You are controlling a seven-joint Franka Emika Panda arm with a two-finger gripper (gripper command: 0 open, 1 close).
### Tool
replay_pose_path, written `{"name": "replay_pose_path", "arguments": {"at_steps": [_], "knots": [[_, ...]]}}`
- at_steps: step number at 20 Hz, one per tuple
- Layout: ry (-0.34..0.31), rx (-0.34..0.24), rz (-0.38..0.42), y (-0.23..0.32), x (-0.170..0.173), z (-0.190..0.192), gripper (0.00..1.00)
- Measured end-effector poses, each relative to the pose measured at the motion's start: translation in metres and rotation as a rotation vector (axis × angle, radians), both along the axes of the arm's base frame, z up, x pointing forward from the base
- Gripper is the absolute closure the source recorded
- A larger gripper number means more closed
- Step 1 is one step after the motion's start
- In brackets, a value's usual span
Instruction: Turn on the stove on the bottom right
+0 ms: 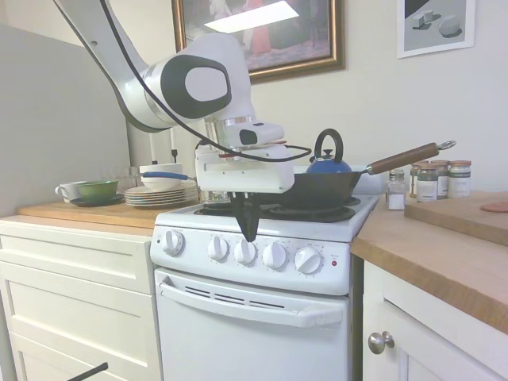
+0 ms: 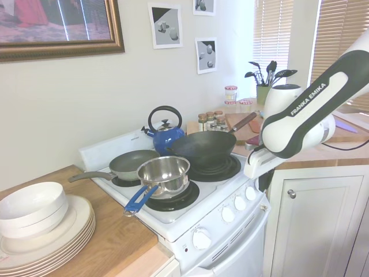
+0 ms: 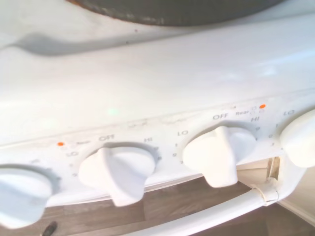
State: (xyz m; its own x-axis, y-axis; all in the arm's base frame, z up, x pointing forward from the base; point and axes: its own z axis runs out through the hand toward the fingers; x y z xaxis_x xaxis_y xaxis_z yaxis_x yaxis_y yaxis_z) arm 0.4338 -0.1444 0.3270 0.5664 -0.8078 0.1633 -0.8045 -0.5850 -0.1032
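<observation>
**Gripper hangs over the knob row of a crowded stove**

The stove (image 1: 262, 238) stands between two white cabinets with wooden counters — the left counter (image 1: 87, 213) carries stacked plates (image 1: 155, 195), a green bowl (image 1: 97, 189) and a cup (image 1: 67, 190); the right counter (image 1: 429, 246) has spice jars (image 1: 432, 181) near the wall. On the burners sit a black wok (image 1: 325, 186) with a long wooden handle reaching over the right counter, a blue kettle (image 1: 329, 163), a steel saucepan (image 2: 164, 172) with a blue handle jutting toward the front left corner, and a grey frying pan (image 2: 130, 163). Five white knobs (image 1: 275, 255) line the front panel, with a small red light (image 1: 334, 263) at its right end.

The gripper (image 1: 248, 230) points down just above the panel, at the third knob from the left — its fingers look closed together into one dark tip, holding nothing. The wok sits close behind the wrist. In front of the panel and the oven-door handle (image 1: 250, 303) the room is open.
</observation>
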Motion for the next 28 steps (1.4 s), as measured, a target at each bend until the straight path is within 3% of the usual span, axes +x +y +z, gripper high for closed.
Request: {"name": "replay_pose_path", "arguments": {"at_steps": [16,28], "knots": [[-0.013,0.000,0.047,0.025,-0.025,0.045,0.00],[0.007,0.008,0.066,0.033,-0.027,0.048,0.00]]}}
